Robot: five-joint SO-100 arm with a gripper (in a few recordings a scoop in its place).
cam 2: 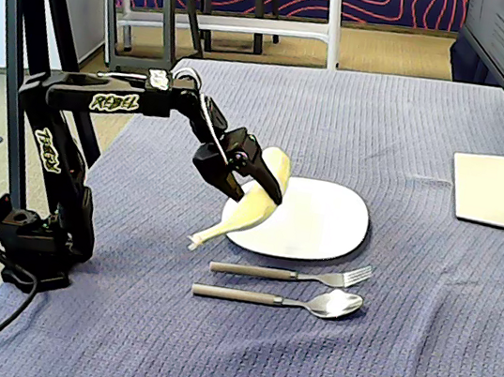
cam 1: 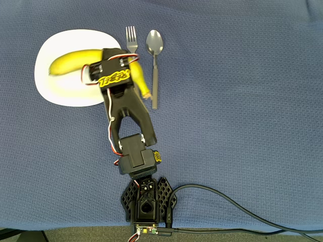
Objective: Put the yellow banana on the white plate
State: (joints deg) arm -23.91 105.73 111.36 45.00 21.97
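Observation:
The yellow banana [cam 1: 66, 61] is held near its middle by my gripper [cam 1: 112, 68], which is shut on it. In the fixed view the banana [cam 2: 250, 212] hangs tilted in the gripper [cam 2: 258, 183]. Its stem tip points down to the cloth just off the plate's near-left edge, and its other end rises over the plate. The white plate [cam 1: 56, 92] lies at the upper left of the overhead view, and one half of the banana reaches over it. The same plate [cam 2: 323, 223] shows to the right of the gripper in the fixed view.
A fork [cam 1: 131, 39] and a spoon [cam 1: 154, 48] lie side by side just right of the plate, close to the banana's stem end. A blue cloth covers the table. The arm's base [cam 1: 146, 201] with its cable sits at the near edge. A monitor stand [cam 2: 503, 193] stands at the right.

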